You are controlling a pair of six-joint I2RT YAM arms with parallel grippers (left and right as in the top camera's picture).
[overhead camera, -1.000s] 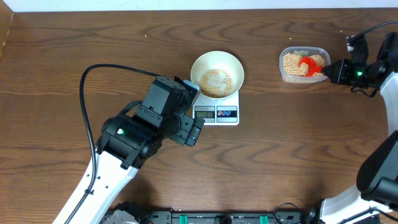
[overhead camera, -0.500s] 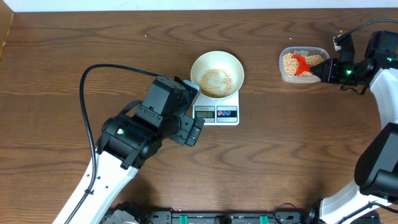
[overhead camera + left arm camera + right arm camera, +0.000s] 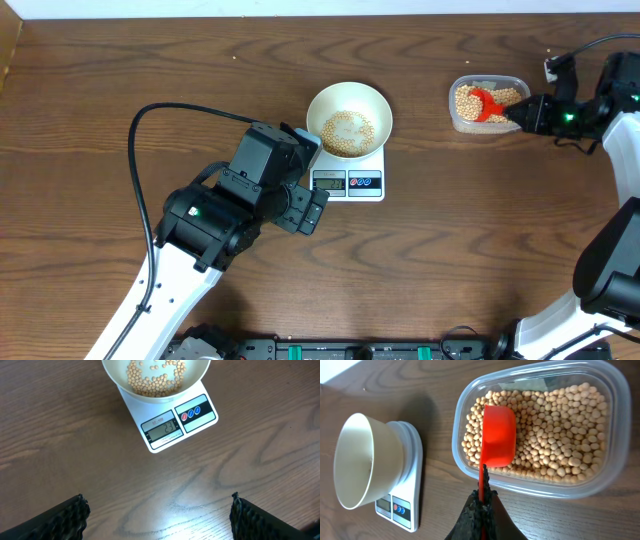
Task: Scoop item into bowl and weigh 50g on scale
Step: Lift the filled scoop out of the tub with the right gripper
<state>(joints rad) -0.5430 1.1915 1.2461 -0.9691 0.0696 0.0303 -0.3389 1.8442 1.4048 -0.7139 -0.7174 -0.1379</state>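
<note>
Dark wood-grain table [image 3: 120, 60], clear glossy plastic tub [image 3: 459, 445], smooth red plastic scoop [image 3: 499, 435], matt cream bowl [image 3: 360, 460]

A cream bowl [image 3: 322, 105], holding a shallow layer of tan beans [image 3: 348, 131], sits upright atop the white rectangular scale [image 3: 348, 183].

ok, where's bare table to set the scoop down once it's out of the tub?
Bare table between the bowl and the tub; also the open stretch right of the scale. Crowded: left hand hangs just front-left of the scale, right hand holds the scoop in the tub.
</note>
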